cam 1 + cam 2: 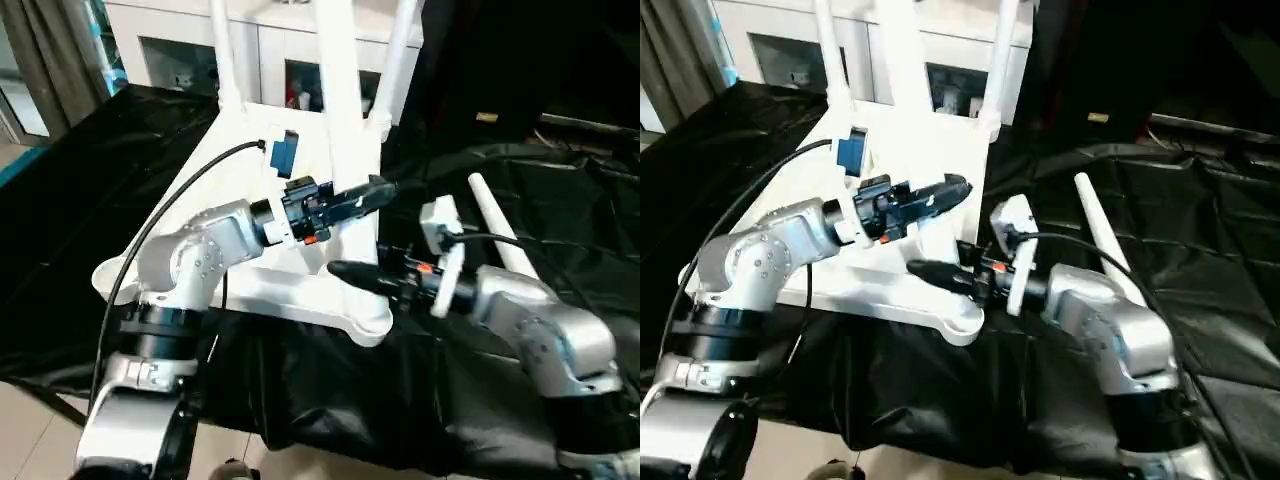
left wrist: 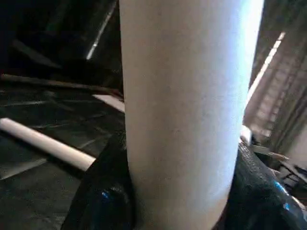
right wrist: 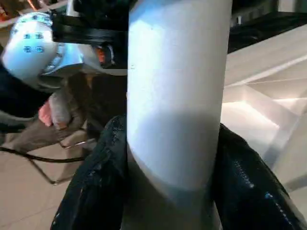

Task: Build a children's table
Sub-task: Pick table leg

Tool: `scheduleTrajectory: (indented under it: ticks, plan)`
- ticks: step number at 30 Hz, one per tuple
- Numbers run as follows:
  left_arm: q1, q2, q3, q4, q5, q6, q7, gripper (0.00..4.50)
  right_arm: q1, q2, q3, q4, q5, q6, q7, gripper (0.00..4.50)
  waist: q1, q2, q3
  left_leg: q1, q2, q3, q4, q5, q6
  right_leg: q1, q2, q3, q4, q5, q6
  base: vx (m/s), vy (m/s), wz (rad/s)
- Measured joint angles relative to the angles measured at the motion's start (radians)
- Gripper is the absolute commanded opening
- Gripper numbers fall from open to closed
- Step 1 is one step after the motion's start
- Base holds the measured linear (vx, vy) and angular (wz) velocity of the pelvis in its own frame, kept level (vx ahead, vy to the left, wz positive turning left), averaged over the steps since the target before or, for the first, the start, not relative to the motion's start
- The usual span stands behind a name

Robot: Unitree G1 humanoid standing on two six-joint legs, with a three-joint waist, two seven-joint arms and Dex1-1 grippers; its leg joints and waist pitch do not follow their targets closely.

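Black cloth (image 1: pixel 560 215) drapes the big work table across the frame, with a white cabinet (image 1: pixel 180 40) with glass doors behind it along the top edge and pale floor showing at the lower left. Upside down on the cloth, left of centre, sits the children's table (image 1: pixel 300 295), its white top lying flat with the ribbed underside up and a round corner socket (image 1: pixel 368 325) nearest the camera. Three white legs stand upright from it and run off the top of the frame; the thick one in the middle (image 1: pixel 340 90) is the one both arms are working on. A fourth leg (image 1: pixel 498 232) lies loose on the cloth at centre right, well apart from the tabletop. From the lower left the silver left arm reaches in, and the left gripper (image 1: pixel 372 195) has its black fingers clamped on either side of the middle leg, partway open to the tube's width. From the lower right the right gripper (image 1: pixel 350 272) comes in lower down, near the leg's base, its fingers (image 3: pixel 96 191) likewise closed around the same white tube, as its wrist view shows from close up. A black cable (image 1: pixel 170 205) loops over the left forearm.
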Motion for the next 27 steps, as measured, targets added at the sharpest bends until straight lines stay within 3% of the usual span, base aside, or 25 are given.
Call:
scheduleTrajectory:
  ticks: [5, 8, 9, 10, 11, 19, 20, 23, 25, 27]
  plan:
    - [-0.005, 0.018, 0.003, 0.020, -0.028, 0.020, -0.086, 1.91, 0.008, -0.022, -0.007, -0.018, 0.036, 0.018, 0.044, 1.93, 0.000, 0.002, 0.000, 0.001, 0.000, 0.000, 0.001, 0.000, 0.000, 0.000, 0.000, 0.000, 0.001, 0.000, 0.000, 0.000, 0.000, 0.00]
    - [-0.013, 0.018, -0.006, 0.025, -0.019, 0.001, -0.087, 1.91, 0.010, -0.026, -0.004, -0.018, 0.021, -0.010, 0.043, 1.93, 0.001, 0.004, 0.000, 0.001, 0.000, 0.000, 0.001, 0.000, 0.000, 0.000, 0.000, 0.000, 0.002, 0.000, 0.000, 0.000, 0.000, 0.00]
    - [-0.016, 0.018, -0.008, 0.025, -0.018, -0.003, -0.087, 1.91, 0.010, -0.025, -0.003, -0.018, 0.017, -0.018, 0.043, 2.28, 0.001, 0.004, 0.000, 0.001, 0.000, 0.000, 0.001, 0.000, 0.000, 0.000, 0.000, 0.000, 0.002, 0.000, 0.000, 0.000, 0.000, 0.00]
    - [-0.021, 0.017, -0.016, 0.026, 0.000, -0.018, -0.077, 1.91, 0.010, -0.022, 0.002, -0.015, -0.001, -0.035, 0.034, 2.28, 0.002, 0.005, 0.000, 0.002, 0.000, 0.000, 0.001, 0.000, 0.000, 0.001, 0.000, 0.000, 0.003, 0.000, 0.000, 0.000, 0.000, 0.00]
    - [-0.029, 0.016, -0.030, 0.029, 0.025, -0.032, -0.055, 1.91, 0.006, -0.015, 0.010, -0.005, -0.023, -0.046, 0.015, 2.63, 0.002, 0.005, 0.000, 0.002, 0.000, -0.001, 0.001, 0.000, -0.001, 0.001, 0.000, 0.000, 0.003, 0.000, 0.000, 0.000, 0.000, 0.00]
    - [-0.047, -0.020, -0.083, 0.021, 0.199, -0.083, 0.206, 1.91, -0.047, 0.105, 0.059, 0.104, -0.174, -0.103, -0.218, 3.10, -0.011, 0.006, 0.000, 0.003, 0.000, -0.001, 0.001, 0.002, -0.003, 0.001, 0.000, 0.000, 0.006, 0.000, 0.000, 0.000, 0.000, 0.00]
    - [-0.048, -0.028, -0.084, 0.021, 0.211, -0.084, 0.239, 1.91, -0.055, 0.116, 0.059, 0.119, -0.179, -0.104, -0.239, 2.74, -0.011, 0.006, 0.000, 0.003, 0.000, -0.001, 0.001, 0.002, -0.003, 0.001, 0.000, 0.000, 0.006, 0.000, 0.000, 0.000, 0.000, 0.00]
    - [-0.052, -0.045, -0.086, 0.021, 0.245, -0.084, 0.326, 1.91, -0.072, 0.134, 0.052, 0.154, -0.193, -0.113, -0.287, 2.71, -0.011, 0.006, 0.000, 0.002, 0.000, -0.001, 0.001, 0.002, -0.003, 0.001, 0.000, 0.000, 0.005, 0.000, 0.000, 0.000, 0.000, 0.00]
    - [-0.057, -0.047, -0.084, 0.021, 0.259, -0.084, 0.367, 1.91, -0.073, 0.144, 0.048, 0.157, -0.197, -0.116, -0.291, 2.33, -0.010, 0.006, 0.000, 0.002, 0.000, -0.001, 0.001, 0.002, -0.003, 0.000, 0.000, 0.000, 0.005, 0.000, 0.000, 0.000, 0.000, 0.00]
    - [-0.061, -0.054, -0.084, 0.018, 0.259, -0.083, 0.381, 1.91, -0.073, 0.151, 0.044, 0.158, -0.201, -0.117, -0.293, 2.33, -0.009, 0.006, 0.000, 0.002, 0.000, -0.001, 0.001, 0.002, -0.003, 0.000, 0.000, 0.000, 0.004, 0.000, 0.000, 0.000, 0.000, 0.00]
